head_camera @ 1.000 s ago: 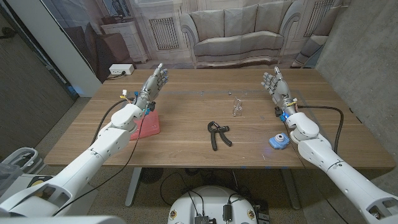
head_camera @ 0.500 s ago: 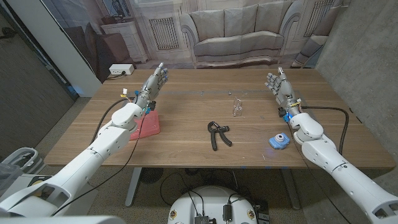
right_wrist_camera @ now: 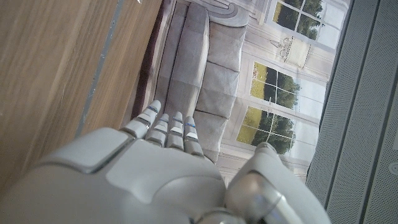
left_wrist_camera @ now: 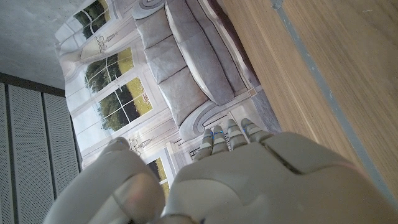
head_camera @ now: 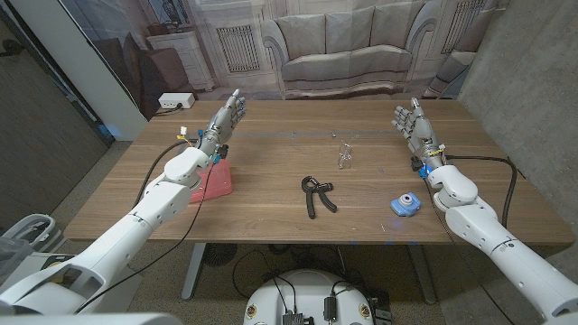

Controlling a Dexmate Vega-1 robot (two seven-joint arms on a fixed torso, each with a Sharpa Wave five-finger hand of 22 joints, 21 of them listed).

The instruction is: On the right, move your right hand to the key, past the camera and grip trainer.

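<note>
A small silver key (head_camera: 343, 154) on a ring lies mid-table, toward the far side. Nearer me a black grip trainer (head_camera: 317, 194) lies on the wood, and a small blue camera (head_camera: 405, 205) sits at the right front. My right hand (head_camera: 414, 127) is raised at the far right, fingers straight and apart, holding nothing, well to the right of the key and beyond the camera. Its back shows in the right wrist view (right_wrist_camera: 149, 168). My left hand (head_camera: 224, 120) is raised at the far left, fingers extended and empty, and its back shows in the left wrist view (left_wrist_camera: 242, 168).
A pink flat object (head_camera: 210, 183) lies on the table (head_camera: 271, 212) under my left forearm. A strip of pale tape (head_camera: 271, 135) runs across the far side of the table. A white power strip (head_camera: 175, 101) lies on the table at the far left corner.
My right hand and forearm have shifted to the right and slightly nearer to me, away from the key. The left arm has not moved.
</note>
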